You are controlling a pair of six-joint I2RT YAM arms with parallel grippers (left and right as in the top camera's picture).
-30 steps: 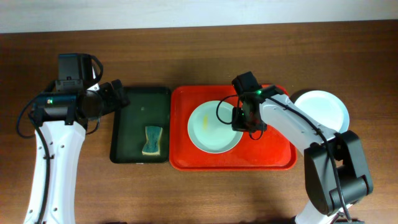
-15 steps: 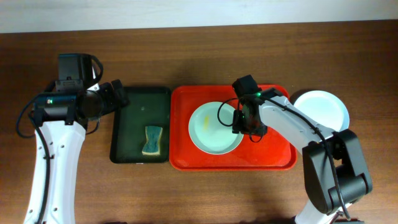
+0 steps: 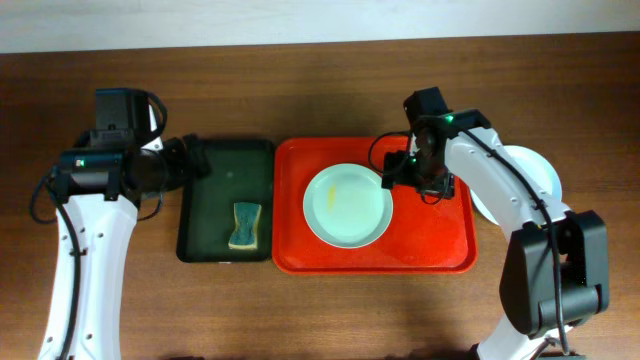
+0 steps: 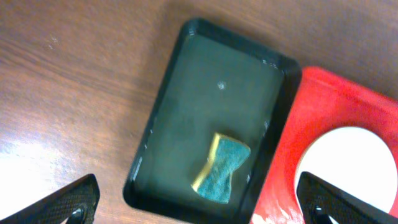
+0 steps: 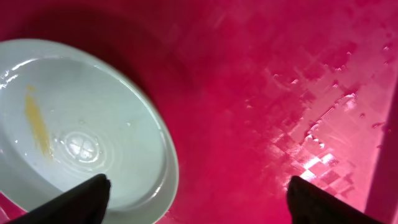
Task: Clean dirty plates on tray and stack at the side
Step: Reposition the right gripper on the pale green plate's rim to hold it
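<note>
the red tray holds one mint plate, lying flat in its left half, with a yellow smear and a film of water in its well. the tray floor beside it glistens with droplets. the dark green tray, just left of the red one, holds a yellow-and-green sponge near its lower right corner. off the red tray's right edge, on the counter, lies another pale plate, partly hidden behind my right arm; i cannot tell whether it is one plate or a stack.

my right hand hangs over the red tray just beside the mint plate's right rim, fingers spread wide, gripping nothing. my left hand hovers at the green tray's upper left edge, fingers equally wide, nothing between them.
</note>
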